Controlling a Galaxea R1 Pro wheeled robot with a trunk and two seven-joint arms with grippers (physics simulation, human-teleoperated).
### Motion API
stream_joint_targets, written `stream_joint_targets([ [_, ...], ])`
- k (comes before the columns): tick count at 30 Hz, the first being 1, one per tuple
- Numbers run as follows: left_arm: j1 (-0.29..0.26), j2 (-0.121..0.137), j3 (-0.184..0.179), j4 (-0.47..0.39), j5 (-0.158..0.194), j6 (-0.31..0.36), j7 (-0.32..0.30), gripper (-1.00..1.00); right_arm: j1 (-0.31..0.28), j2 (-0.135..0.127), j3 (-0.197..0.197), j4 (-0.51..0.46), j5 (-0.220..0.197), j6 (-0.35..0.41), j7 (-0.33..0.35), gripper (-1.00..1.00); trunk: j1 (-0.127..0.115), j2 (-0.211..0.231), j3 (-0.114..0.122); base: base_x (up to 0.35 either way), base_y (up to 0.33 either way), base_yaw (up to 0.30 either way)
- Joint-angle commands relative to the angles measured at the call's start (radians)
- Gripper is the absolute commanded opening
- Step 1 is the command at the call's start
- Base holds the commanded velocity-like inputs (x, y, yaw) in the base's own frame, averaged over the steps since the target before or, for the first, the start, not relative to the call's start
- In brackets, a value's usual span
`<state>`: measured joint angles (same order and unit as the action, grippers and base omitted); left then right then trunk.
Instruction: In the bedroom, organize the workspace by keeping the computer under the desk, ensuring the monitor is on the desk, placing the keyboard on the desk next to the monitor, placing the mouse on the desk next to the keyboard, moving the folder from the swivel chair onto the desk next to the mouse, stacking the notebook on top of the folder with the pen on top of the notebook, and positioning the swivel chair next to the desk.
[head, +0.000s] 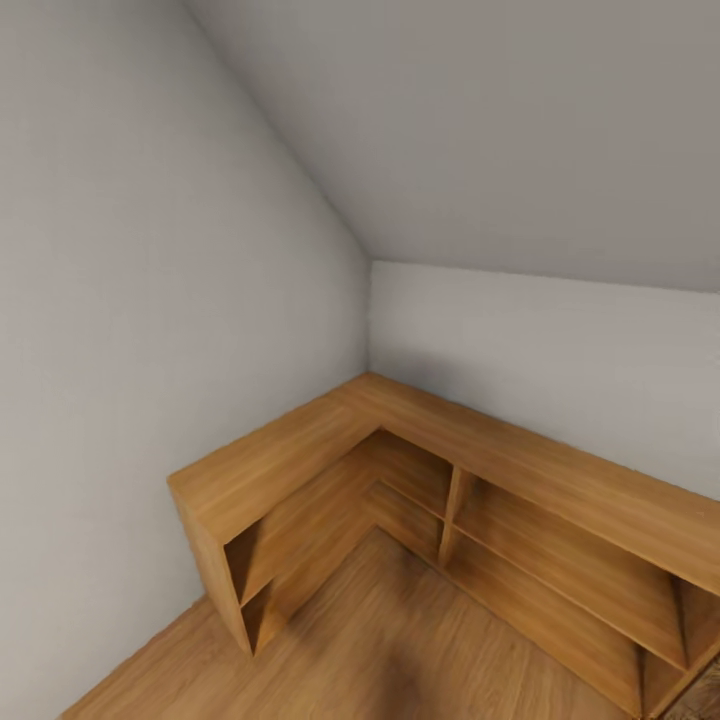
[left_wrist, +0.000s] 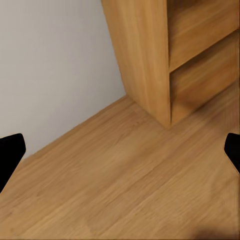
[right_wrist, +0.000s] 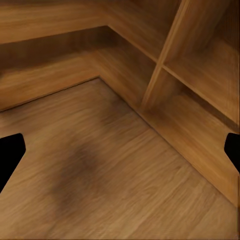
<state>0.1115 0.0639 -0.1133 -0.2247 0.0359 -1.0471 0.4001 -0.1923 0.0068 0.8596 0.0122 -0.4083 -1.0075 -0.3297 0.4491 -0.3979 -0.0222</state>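
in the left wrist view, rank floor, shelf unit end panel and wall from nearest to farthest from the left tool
1. Wood floor, directly beneath the left tool.
2. Shelf unit end panel, ahead, standing on the floor.
3. Grey wall, behind and beside the panel.

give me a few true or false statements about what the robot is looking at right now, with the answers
1. A wooden L-shaped shelf unit sits in the corner where two grey walls meet. True.
2. A monitor stands on top of the shelf unit. False: its top is bare wood.
3. The floor is wooden. True.
4. The left gripper is shut on a folder. False: its fingertips sit wide apart at the picture's edges, with floor between them.
5. The right gripper is open, above floor beside the shelves. True.
6. The shelf compartments are packed with books. False: those in view hold nothing.
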Motion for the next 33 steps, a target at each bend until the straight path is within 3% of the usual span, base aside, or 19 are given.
stream_joint_targets([
  [1, 0.0, 0.001, -0.009, -0.002, 0.003, 0.0, 0.007, 1.0, -0.001, 0.001, 0.009, 0.001, -0.004, -0.002, -0.006, 1.0, 0.001, -0.002, -0.002, 0.126, 0.034, -0.263],
  [23, 0.0, -0.018, -0.01, -0.002, 0.004, 0.0, 0.006, 1.0, -0.001, 0.001, 0.009, 0.0, -0.004, -0.002, -0.006, 1.0, 0.001, -0.002, -0.002, 0.014, 0.004, -0.264],
  [27, 0.0, -0.042, -0.01, -0.002, 0.006, 0.057, 0.011, 1.0, -0.001, 0.001, 0.009, 0.0, -0.004, -0.002, -0.006, 1.0, 0.001, -0.002, -0.002, 0.0, 0.0, -0.264],
  [33, 0.0, -0.048, -0.009, -0.002, 0.007, 0.075, 0.013, 1.0, -0.001, 0.001, 0.009, 0.0, -0.004, -0.002, -0.006, 1.0, 0.001, -0.002, -0.002, 0.0, 0.0, -0.264],
])
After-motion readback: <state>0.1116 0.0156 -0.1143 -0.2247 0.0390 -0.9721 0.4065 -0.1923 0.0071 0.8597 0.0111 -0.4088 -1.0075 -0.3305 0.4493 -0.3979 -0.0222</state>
